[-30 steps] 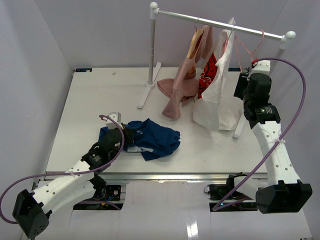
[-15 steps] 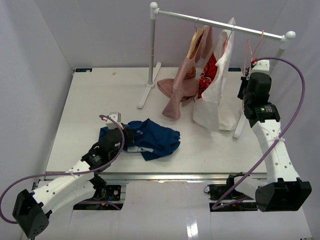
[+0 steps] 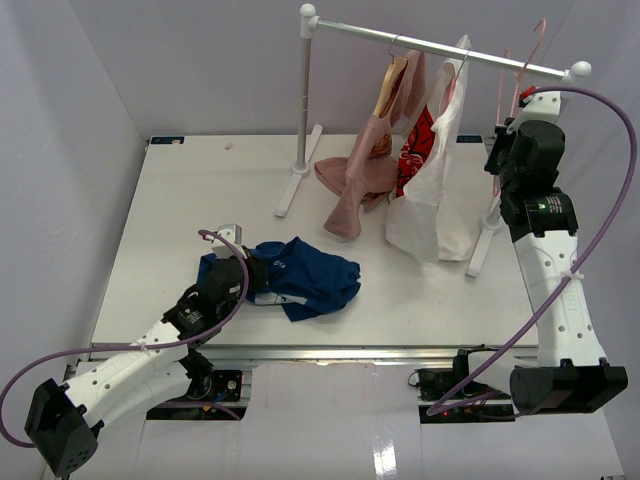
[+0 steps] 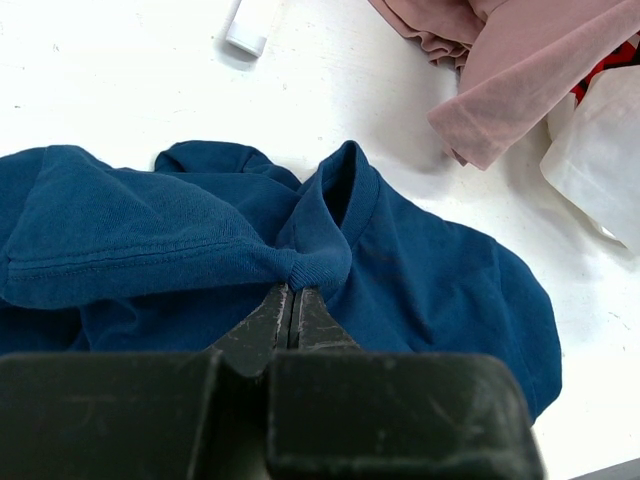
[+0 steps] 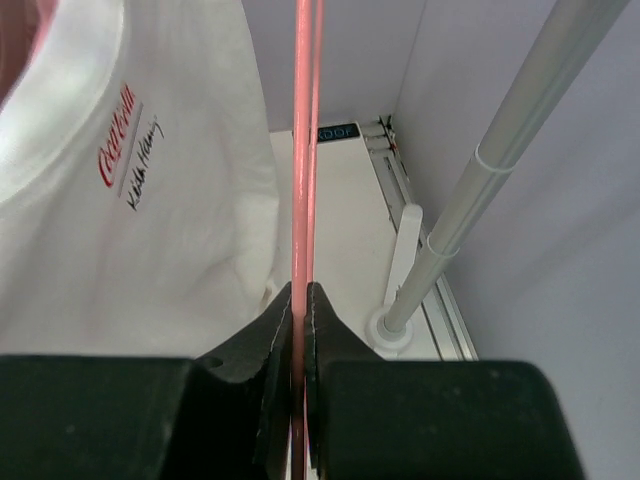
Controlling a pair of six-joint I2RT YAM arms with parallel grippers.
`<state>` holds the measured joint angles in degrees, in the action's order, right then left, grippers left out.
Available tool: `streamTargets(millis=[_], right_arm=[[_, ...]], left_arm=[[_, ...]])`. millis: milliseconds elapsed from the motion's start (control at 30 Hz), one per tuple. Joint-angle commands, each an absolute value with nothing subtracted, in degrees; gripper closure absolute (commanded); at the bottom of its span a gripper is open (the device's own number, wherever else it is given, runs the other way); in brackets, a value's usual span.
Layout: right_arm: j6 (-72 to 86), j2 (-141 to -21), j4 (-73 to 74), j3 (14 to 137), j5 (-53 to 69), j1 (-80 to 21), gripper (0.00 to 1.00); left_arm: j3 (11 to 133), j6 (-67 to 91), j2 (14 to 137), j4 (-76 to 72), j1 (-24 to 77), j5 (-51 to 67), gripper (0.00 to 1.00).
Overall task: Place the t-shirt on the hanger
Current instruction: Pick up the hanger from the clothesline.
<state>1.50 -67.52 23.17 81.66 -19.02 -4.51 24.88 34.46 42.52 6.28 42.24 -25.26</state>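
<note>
Crumpled navy blue t-shirt (image 3: 310, 280) on white table (image 3: 200, 190) near left arm, left gripper (image 4: 292, 296) pinched tight on its ribbed edge, right gripper (image 5: 300, 296) clamped on thin pink wire hanger (image 5: 303, 150), upright beside silver clothes rail (image 3: 450, 50)

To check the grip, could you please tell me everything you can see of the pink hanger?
The pink hanger is thin, seemingly plastic or coated wire. It stands nearly edge-on at the right end of the rail, its curved top above the bar; whether they touch is unclear. The right pincer is shut on one thin bar. The hanger carries no garment; the white garment hangs beside it.
</note>
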Motion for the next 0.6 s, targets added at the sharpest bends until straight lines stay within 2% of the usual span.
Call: streamTargets(millis=[0,133,333,567], right_arm=[[1.78,-65.53,23.90,84.98,-17.80,-4.22,0.92],[2.58,-63.44,27.80,84.39,-17.87,-4.22,0.92],[6.04,-53.93,35.01,82.30,-18.40,-4.22,0.92],[8.09,-48.69,40.37,85.98,-12.28,-4.22,0.92]], left_arm=[[25.40,34.19,41.46,5.26,42.63,-25.43,1.00],[25.21,34.29,41.33,5.26,42.63,-25.78,1.00],[25.30,34.37,41.84,5.02,42.63,-25.93,1.00],[25.22,34.46,41.75,5.19,42.63,-26.37,1.00]])
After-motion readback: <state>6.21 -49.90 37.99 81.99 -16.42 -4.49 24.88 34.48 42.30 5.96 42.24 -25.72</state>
